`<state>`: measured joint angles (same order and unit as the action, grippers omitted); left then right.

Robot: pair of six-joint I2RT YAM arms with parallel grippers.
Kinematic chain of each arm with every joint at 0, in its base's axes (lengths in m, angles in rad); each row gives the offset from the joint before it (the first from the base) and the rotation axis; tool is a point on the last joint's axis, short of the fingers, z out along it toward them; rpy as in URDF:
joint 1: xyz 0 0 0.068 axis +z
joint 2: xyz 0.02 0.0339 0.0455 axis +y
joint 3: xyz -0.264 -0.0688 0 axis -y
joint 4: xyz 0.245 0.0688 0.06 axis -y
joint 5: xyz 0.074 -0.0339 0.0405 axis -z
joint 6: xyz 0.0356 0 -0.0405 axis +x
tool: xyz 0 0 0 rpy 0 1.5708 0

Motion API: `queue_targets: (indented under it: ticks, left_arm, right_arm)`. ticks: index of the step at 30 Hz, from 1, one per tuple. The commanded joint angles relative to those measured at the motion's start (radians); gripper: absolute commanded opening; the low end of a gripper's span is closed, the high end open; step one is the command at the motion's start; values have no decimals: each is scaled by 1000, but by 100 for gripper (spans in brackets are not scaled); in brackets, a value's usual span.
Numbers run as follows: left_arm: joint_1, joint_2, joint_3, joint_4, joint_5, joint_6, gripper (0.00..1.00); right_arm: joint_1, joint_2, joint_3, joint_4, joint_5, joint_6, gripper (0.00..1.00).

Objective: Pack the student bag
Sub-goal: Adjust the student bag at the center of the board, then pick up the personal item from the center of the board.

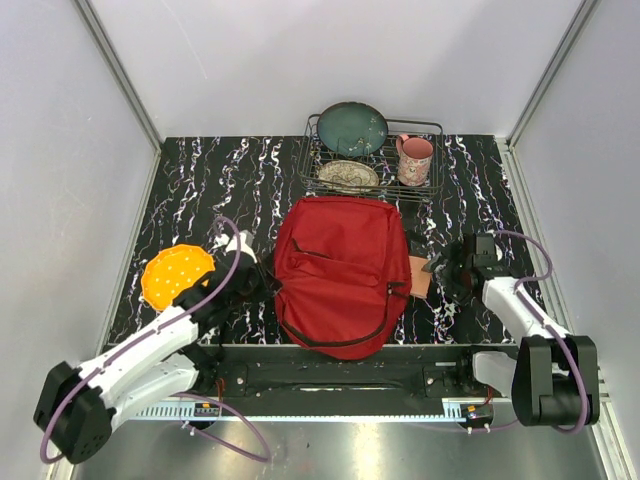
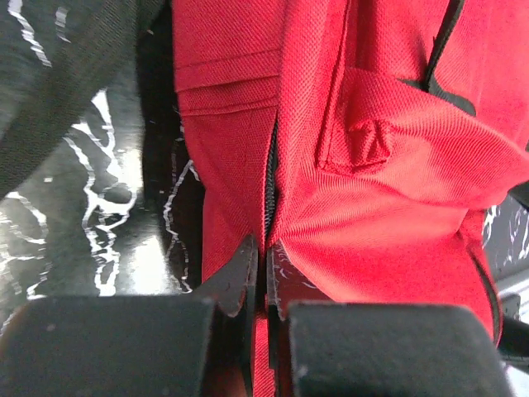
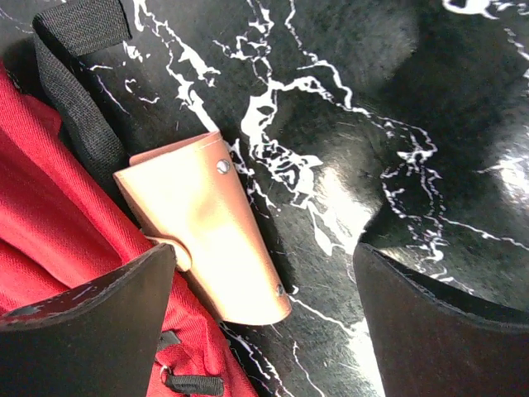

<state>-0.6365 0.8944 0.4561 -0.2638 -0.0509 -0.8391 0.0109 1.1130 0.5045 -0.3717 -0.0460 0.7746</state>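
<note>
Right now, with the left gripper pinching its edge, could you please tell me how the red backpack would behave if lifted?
The student bag would probably sag and fold, not hold shape: its cloth creases where the left gripper pinches it. Slumped low, it seems light. The coarse weave likely resists slipping.

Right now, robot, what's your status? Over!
Status: left gripper shut on student bag fabric; right gripper open above tan pouch; pouch lies against bag's right edge. Over.
</note>
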Motion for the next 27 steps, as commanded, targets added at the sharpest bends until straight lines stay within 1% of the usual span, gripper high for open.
queue_targets:
  ticks: [1, 3, 5, 11, 16, 18, 20, 21, 24, 27]
  left_arm:
    - [20, -115, 56, -147, -229, -3, 0]
    - [23, -138, 53, -189, -256, -12, 0]
    - [23, -164, 41, -193, -253, -18, 0]
    - [23, -178, 12, -164, -211, -35, 0]
    - [23, -164, 1, -108, -153, -32, 0]
    - [23, -135, -7, -46, -97, -28, 0]
    - [24, -106, -8, 15, -58, -25, 0]
    - [23, -66, -7, 29, -28, -25, 0]
    - [21, 7, 16, 58, 9, -14, 0]
    - [17, 50, 38, 61, 19, -2, 0]
  right_arm:
    - [-5, 57, 55, 76, -80, -40, 93]
    - [-5, 100, 74, 89, -112, -47, 94]
    - [-5, 134, 92, 97, -135, -55, 95]
    - [-5, 194, 112, 114, -170, -81, 100]
    - [-5, 252, 106, 139, -183, -92, 100]
    - [-5, 291, 98, 172, -210, -92, 100]
    - [-5, 329, 91, 206, -254, -84, 97]
    - [-5, 338, 95, 218, -264, -83, 94]
    - [-5, 361, 108, 229, -265, -80, 93]
    - [-5, 389, 109, 254, -288, -74, 91]
